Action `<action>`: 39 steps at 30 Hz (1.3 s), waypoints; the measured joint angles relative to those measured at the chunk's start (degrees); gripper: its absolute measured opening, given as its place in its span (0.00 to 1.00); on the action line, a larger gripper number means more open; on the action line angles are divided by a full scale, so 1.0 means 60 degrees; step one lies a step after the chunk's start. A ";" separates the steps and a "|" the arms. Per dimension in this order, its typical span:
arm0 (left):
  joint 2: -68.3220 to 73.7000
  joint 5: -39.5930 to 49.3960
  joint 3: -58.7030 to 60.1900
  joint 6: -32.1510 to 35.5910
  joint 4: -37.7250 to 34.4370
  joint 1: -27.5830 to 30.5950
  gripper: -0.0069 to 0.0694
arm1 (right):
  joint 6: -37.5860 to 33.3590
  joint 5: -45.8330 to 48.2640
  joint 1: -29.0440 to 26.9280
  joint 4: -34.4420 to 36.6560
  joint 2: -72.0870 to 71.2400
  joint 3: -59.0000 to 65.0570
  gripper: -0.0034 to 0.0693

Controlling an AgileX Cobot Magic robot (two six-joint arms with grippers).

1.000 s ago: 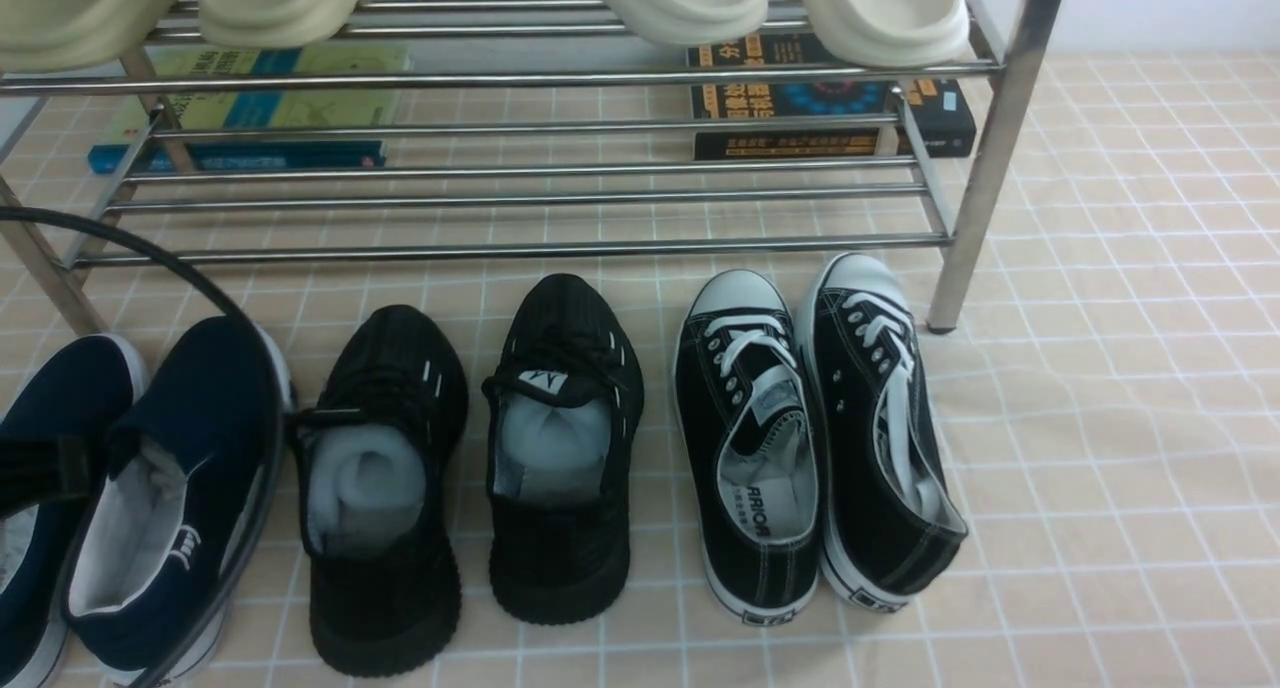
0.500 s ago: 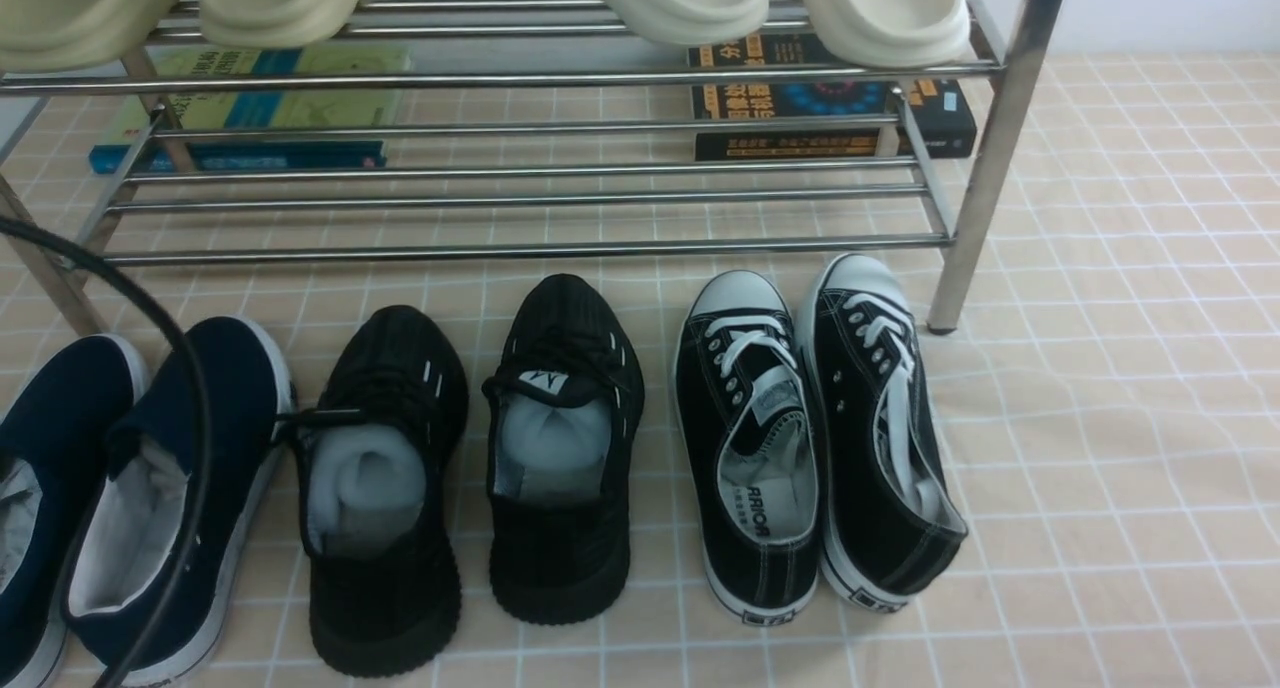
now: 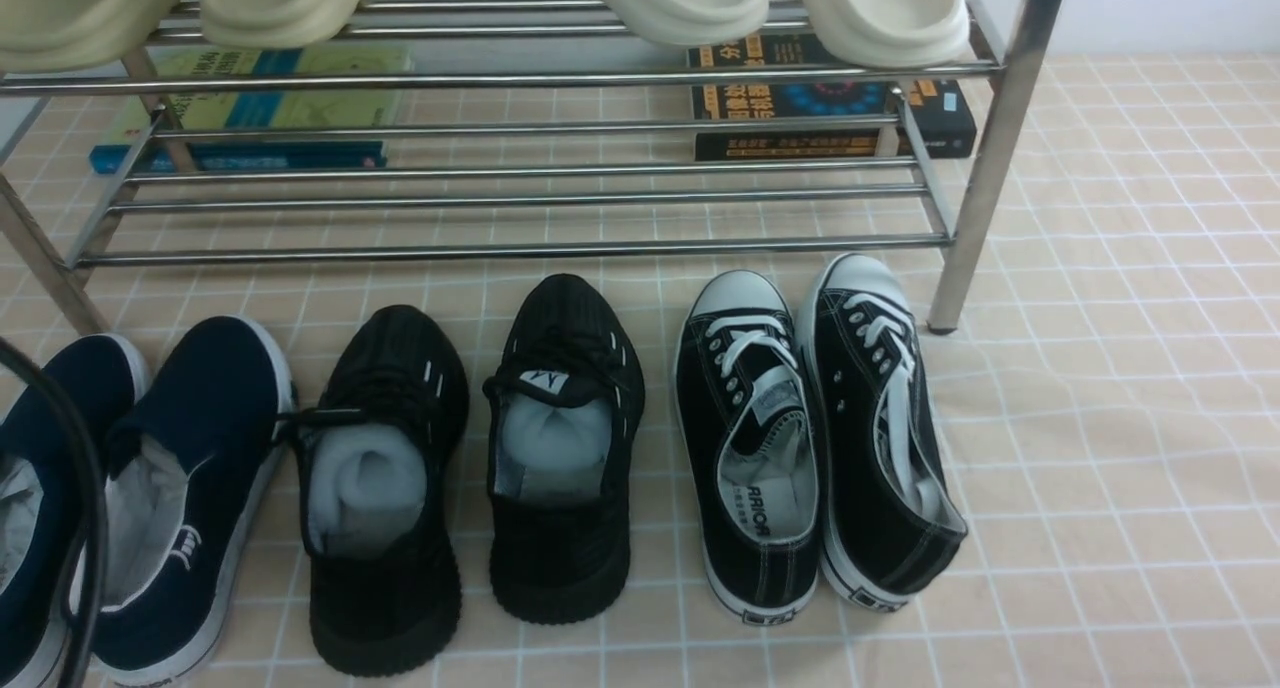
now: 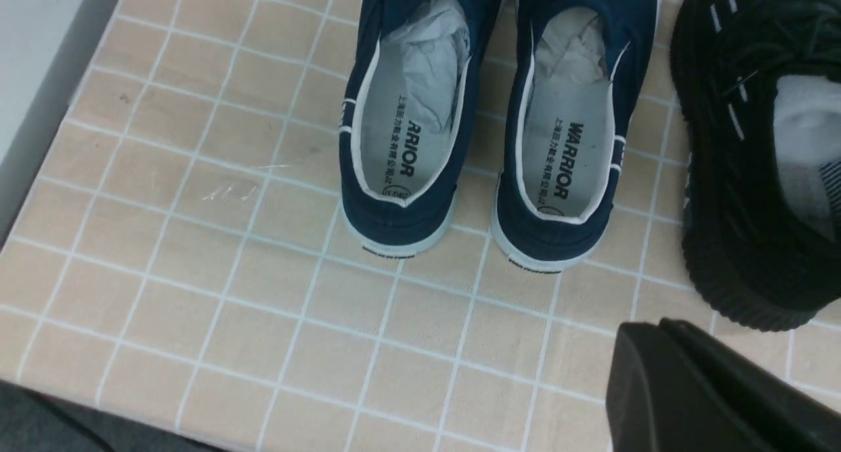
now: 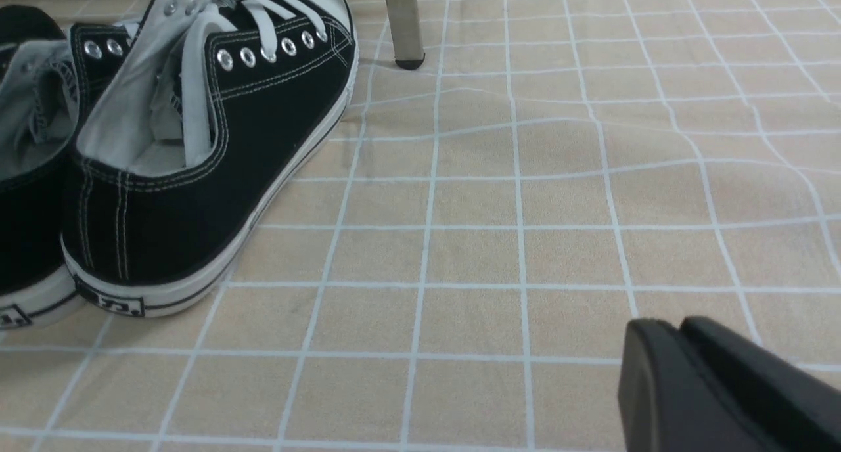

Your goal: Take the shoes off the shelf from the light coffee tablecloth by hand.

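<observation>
The shoes, two all-black knit sneakers [image 3: 380, 488] [image 3: 562, 448] stuffed with white paper, stand side by side on the light coffee tablecloth [image 3: 1100, 418], toes toward the shelf [image 3: 520, 250]. The shelf's lowest tier is bare. In the left wrist view my left gripper [image 4: 659, 327] hovers over the cloth just behind the heel of one black knit shoe [image 4: 742, 176], fingers pressed together on nothing. My right gripper [image 5: 663, 324] is over bare cloth to the right of the canvas sneakers, its fingers also together and holding nothing. Neither gripper shows in the front view.
Navy slip-ons [image 3: 170, 488] stand left of the knit pair, black canvas sneakers [image 3: 800, 438] to the right. Cream slippers [image 3: 680, 3] rest on the upper tier. Books [image 3: 250, 118] [image 3: 830, 98] lie behind the shelf. A black cable [image 3: 85, 488] arcs over the navy shoes.
The black cable at the left has swung further left and lower across the navy shoes. The shoes have not moved.
</observation>
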 joint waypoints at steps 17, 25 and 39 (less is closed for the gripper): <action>-0.1828 -0.5772 0.3145 0.0732 -0.2127 0.0000 0.09 | -0.0603 -0.0008 0.0000 -0.0060 0.0000 0.0000 0.16; -0.1828 -0.8604 0.4439 0.0732 -0.2277 0.0000 0.11 | -0.0603 -0.0008 0.0000 -0.0060 0.0000 0.0000 0.17; -0.1839 -0.8241 0.4741 0.0752 -0.1343 0.0000 0.12 | -0.0603 -0.0019 0.0000 -0.0060 0.0000 0.0000 0.20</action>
